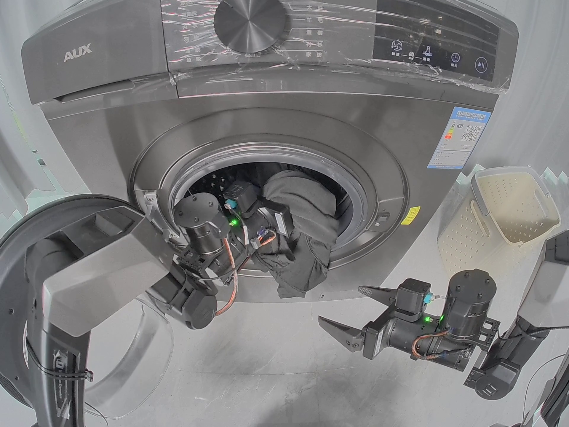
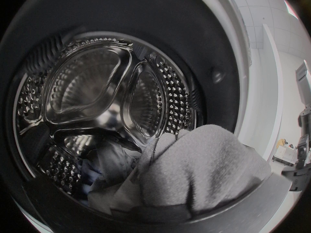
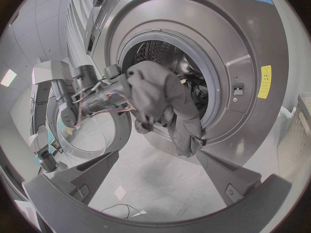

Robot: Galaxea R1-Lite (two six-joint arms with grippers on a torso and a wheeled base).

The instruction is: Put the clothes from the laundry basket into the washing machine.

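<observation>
Leftmost, grips a dark grey fabric garment [image 1: 302, 209] with the left claw [image 1: 278, 226] at the mouth of the silver front-loading washing machine [image 1: 379, 126], half inside the drum [image 2: 90, 81], tail hanging over the lower rim. Holds the right claw [image 1: 339, 305] spread wide above the grey floor [image 1: 267, 357]. Farthest right, shows a cream perforated plastic laundry basket [image 1: 510, 209], tilted.

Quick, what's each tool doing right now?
Left tool: nearly closed, gripping the grey garment.
Right tool: open, holding nothing.
</observation>
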